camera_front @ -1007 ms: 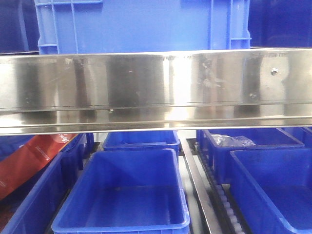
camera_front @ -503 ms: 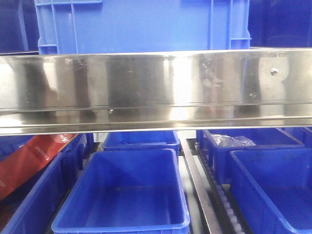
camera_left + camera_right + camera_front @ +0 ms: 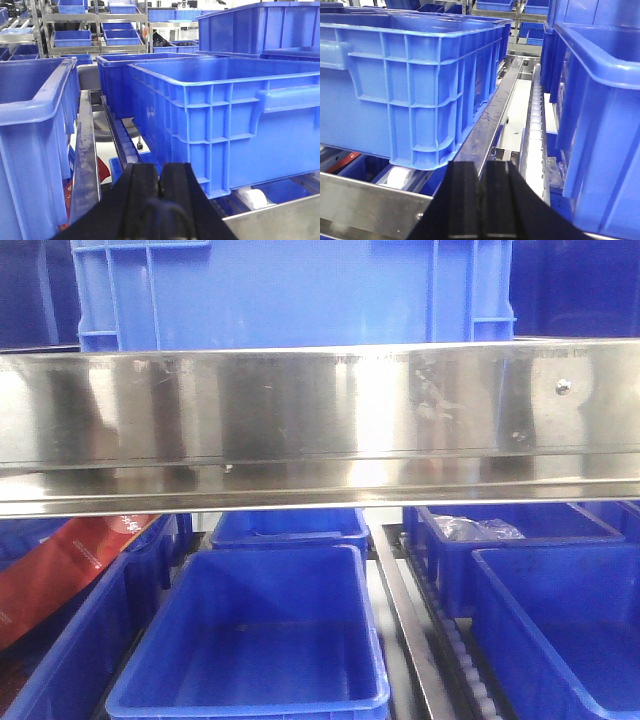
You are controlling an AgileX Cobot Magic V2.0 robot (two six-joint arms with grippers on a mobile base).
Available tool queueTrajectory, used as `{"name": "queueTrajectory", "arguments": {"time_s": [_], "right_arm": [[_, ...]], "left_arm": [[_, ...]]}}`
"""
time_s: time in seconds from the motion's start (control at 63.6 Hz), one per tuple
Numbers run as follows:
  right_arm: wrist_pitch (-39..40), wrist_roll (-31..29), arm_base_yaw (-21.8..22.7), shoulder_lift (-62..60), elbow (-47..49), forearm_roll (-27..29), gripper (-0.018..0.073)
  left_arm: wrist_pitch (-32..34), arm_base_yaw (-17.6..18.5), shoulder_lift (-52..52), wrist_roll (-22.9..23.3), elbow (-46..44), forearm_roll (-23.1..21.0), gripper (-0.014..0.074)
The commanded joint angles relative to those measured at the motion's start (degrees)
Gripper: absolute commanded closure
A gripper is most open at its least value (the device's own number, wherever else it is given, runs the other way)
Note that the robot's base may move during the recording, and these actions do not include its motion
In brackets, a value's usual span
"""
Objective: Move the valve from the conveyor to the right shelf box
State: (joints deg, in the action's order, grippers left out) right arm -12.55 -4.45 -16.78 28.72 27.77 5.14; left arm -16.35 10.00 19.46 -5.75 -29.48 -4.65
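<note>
Shelving fills every view: a steel rail (image 3: 320, 420) crosses the front, blue bins (image 3: 260, 630) below it. The left tool (image 3: 160, 187) has its fingers pressed together, empty; so does the right tool (image 3: 480, 192), each facing a ribbed blue crate (image 3: 235, 130). A valve isn't visible anywhere, but roller conveyor tracks are.

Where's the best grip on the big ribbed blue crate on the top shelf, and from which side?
Probably the moulded handle bar on the near wall of the crate, taken from the front with fingers hooking under it. The ribbed walls look too broad to pinch, and the steel rail covers its base. The left gripper and right gripper are both shut; open first.
</note>
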Motion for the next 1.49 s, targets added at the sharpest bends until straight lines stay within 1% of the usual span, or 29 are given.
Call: {"name": "queueTrajectory", "arguments": {"time_s": [0.0, 0.031, 0.142, 0.252, 0.362, 0.425, 0.503, 0.598, 0.645, 0.661, 0.676, 0.755, 0.849, 0.991, 1.478], "right_arm": [[1.5, 0.0, 0.3, -0.4, -0.1, -0.4, 0.0722], [1.5, 0.0, 0.3, -0.4, -0.1, -0.4, 0.0722], [1.5, 0.0, 0.3, -0.4, -0.1, -0.4, 0.0722], [1.5, 0.0, 0.3, -0.4, -0.1, -0.4, 0.0722], [1.5, 0.0, 0.3, -0.4, -0.1, -0.4, 0.0722], [1.5, 0.0, 0.3, -0.4, -0.1, -0.4, 0.0722], [1.5, 0.0, 0.3, -0.4, -0.1, -0.4, 0.0722], [1.5, 0.0, 0.3, -0.4, -0.1, -0.4, 0.0722], [1.5, 0.0, 0.3, -0.4, -0.1, -0.4, 0.0722], [1.5, 0.0, 0.3, -0.4, -0.1, -0.4, 0.0722], [1.5, 0.0, 0.3, -0.4, -0.1, -0.4, 0.0722], [1.5, 0.0, 0.3, -0.4, -0.1, -0.4, 0.0722], [1.5, 0.0, 0.3, -0.4, -0.1, -0.4, 0.0722], [1.5, 0.0, 0.3, -0.4, -0.1, -0.4, 0.0722], [1.5, 0.0, 0.3, -0.4, -0.1, -0.4, 0.0722]], "left_arm": [[1.1, -0.6, -0.4, 0.4, 0.1, 1.6, 0.0707], [0.9, -1.3, -0.7, 0.4, 0.1, 2.4, 0.0707], [0.9, -5.4, -2.9, 0.4, 1.8, 2.4, 0.0707], [2.7, -10.6, -6.8, 0.4, 6.7, 2.4, 0.0707], [6.7, -14.5, -11.5, 0.4, 13.7, 2.4, 0.0707], [9.1, -15.9, -14.0, 0.4, 17.4, 2.4, 0.0707], [13.7, -17.4, -16.7, 0.4, 23.1, 2.2, 0.0707], [18.9, -17.8, -18.7, 0.4, 29.5, 2.1, 0.0707], [19.9, -17.8, -19.3, 0.4, 29.5, 1.8, 0.0707], [18.4, -17.8, -19.5, 0.4, 29.5, 1.6, 0.0707], [15.1, -17.8, -19.5, 0.4, 29.5, 1.5, 0.0707], [11.6, -17.7, -19.5, 0.4, 29.5, 0.7, 0.0707], [11.9, -17.7, -19.5, 0.4, 29.5, 0.7, 0.0707], [14.3, -17.7, -19.5, 0.4, 29.5, 0.7, 0.0707], [14.3, -17.7, -19.5, 0.4, 29.5, 0.7, 0.0707]]}}
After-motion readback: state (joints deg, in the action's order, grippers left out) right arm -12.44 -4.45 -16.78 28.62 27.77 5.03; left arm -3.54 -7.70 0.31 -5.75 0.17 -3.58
